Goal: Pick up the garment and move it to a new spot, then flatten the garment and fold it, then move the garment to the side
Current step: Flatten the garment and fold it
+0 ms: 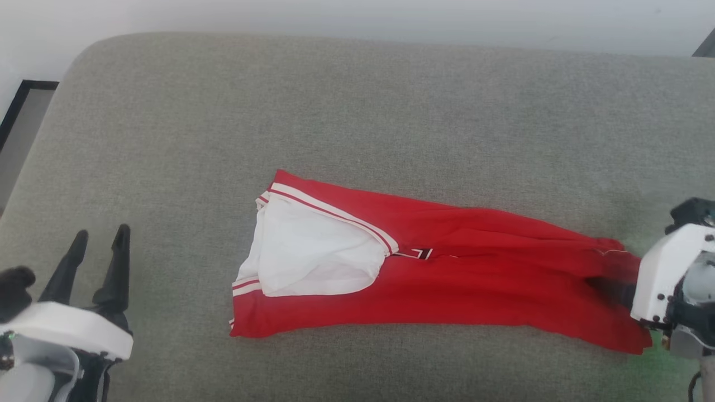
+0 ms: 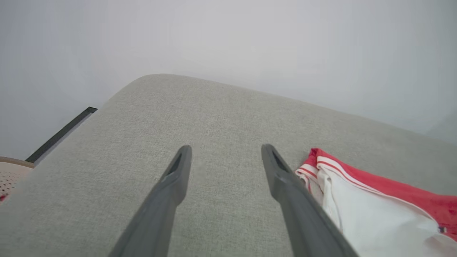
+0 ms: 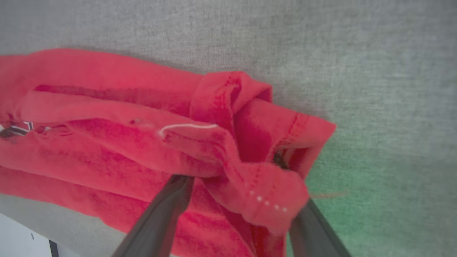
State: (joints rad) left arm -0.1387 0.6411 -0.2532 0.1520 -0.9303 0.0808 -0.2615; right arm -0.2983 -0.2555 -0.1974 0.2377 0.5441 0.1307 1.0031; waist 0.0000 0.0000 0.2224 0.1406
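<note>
The garment point(image 1: 447, 268) lies in a long rumpled band on the grey cushion point(image 1: 357, 111), red with a white sleeve point(image 1: 313, 251) and striped trim at its left end. A bit of dark lettering peeks out mid-way. My right gripper point(image 1: 606, 285) is at the garment's right end; in the right wrist view it point(image 3: 232, 171) stands open with the bunched red hem point(image 3: 264, 192) between the fingers and draped over one of them. My left gripper point(image 1: 101, 231) hangs open and empty over bare cushion, left of the sleeve. It point(image 2: 225, 148) has the garment point(image 2: 375, 214) to its right.
The cushion's rounded far edge meets a pale wall. A dark-framed panel point(image 1: 22, 106) lies off its left side, and a pale perforated surface point(image 2: 10, 175) shows there too. Wide bare cushion lies behind and left of the garment. Bare cushion continues below the garment's right end.
</note>
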